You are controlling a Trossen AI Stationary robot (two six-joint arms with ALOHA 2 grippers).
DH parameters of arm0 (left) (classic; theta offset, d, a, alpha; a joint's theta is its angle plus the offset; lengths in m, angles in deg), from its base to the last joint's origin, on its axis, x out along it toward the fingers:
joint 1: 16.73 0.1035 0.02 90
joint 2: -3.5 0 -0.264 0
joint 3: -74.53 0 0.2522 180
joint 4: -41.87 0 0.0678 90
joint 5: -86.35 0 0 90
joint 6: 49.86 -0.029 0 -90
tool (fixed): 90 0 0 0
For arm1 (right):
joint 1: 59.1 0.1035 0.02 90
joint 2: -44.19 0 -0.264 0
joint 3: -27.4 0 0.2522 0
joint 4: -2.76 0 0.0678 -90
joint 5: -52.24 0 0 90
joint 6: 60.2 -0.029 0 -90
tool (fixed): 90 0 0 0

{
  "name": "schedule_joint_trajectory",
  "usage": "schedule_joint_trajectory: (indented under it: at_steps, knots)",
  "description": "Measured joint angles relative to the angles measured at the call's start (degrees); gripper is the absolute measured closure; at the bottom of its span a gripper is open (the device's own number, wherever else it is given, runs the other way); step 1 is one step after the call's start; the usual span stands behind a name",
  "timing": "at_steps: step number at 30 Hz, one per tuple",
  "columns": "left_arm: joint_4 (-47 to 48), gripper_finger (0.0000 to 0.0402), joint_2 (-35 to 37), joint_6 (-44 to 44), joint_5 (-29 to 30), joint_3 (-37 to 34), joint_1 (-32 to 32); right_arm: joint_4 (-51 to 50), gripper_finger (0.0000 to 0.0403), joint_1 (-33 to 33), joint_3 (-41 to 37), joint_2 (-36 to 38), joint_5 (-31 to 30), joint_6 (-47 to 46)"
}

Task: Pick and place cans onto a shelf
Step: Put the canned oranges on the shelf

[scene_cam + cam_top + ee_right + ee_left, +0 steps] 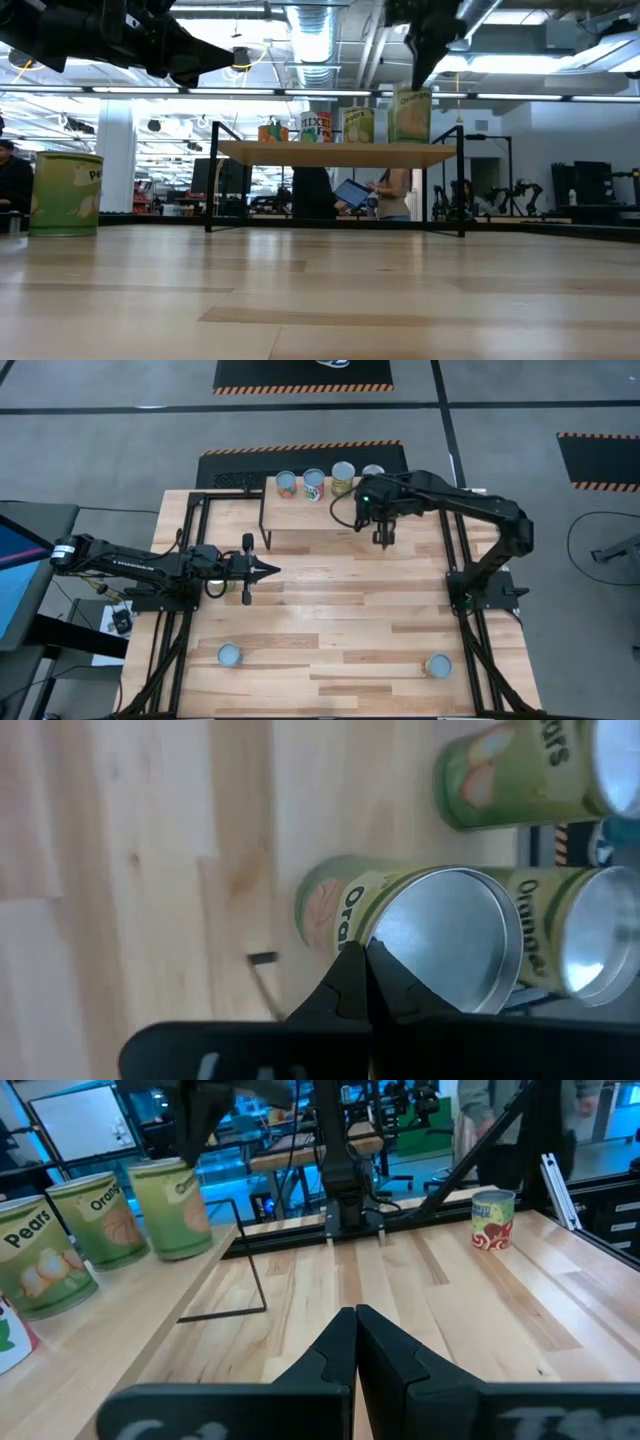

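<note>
The shelf (310, 520) stands at the table's (340, 610) far edge, carrying four cans (314, 484) in a row along its back edge and a fifth in front of them at the right end. Two more cans sit on the table near its front edge, one (230, 654) toward the left corner, the other (437, 665) toward the right. The right claw (384, 540) hangs pinched shut and empty over the shelf's right end. The left claw (268, 570), likewise shut and empty, hovers near the table's left edge.
</note>
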Motion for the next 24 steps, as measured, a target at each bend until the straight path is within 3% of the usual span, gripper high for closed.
schedule_joint_trajectory:
  at_steps: [7,17,24]
  knots:
    - [0.0,0.0401,0.0,-0.3,0.0,0.0,0.0,0.3,0.0400,-2.1,0.2,-0.8,-0.3,2.1]
    - [0.0,0.0401,0.0,-0.3,0.0,0.0,0.0,0.2,0.0335,-0.9,-0.1,-1.0,0.0,1.0]
    - [0.0,0.0401,0.0,-0.3,0.0,0.0,0.0,0.5,0.0327,-0.9,-0.1,-1.0,-3.1,0.9]
